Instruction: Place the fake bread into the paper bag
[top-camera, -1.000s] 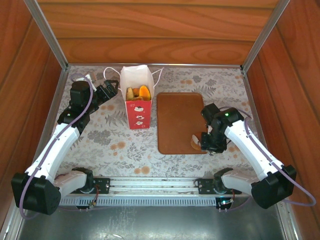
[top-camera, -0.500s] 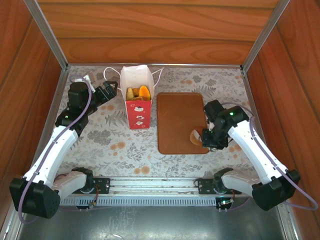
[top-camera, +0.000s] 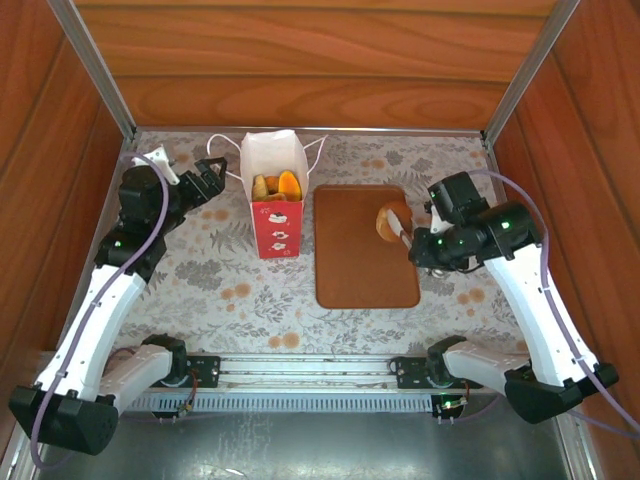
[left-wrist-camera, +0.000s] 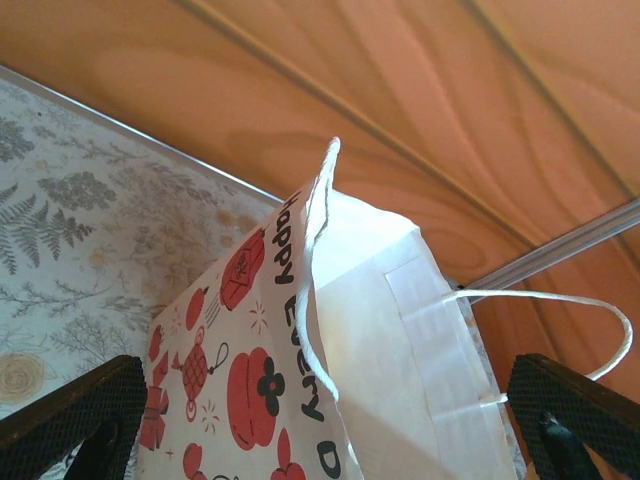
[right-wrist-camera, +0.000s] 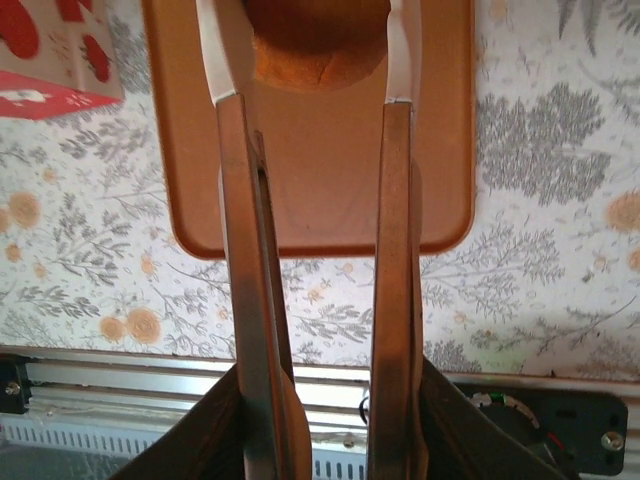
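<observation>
The right gripper (top-camera: 421, 243) is clenched on the tongs (right-wrist-camera: 250, 250), whose tips pinch a round brown bun (top-camera: 388, 222). A second ago that bun sat at the near right corner of the tray (top-camera: 350, 275); now it's lifted over the far half, seemingly the last piece bound for the paper bag (top-camera: 277, 222). The left gripper (top-camera: 210, 181), fingers spread, has drawn back slightly beside the bag. The wrist view crops the bun's top, and I can't see deep into the bag.

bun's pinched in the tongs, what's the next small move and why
Probably swing the right hand left to carry the bun toward the paper bag and its open top. The tongs grip the bun over the brown tray. The bag stands upright to the tray's left, with pastries already inside.
</observation>
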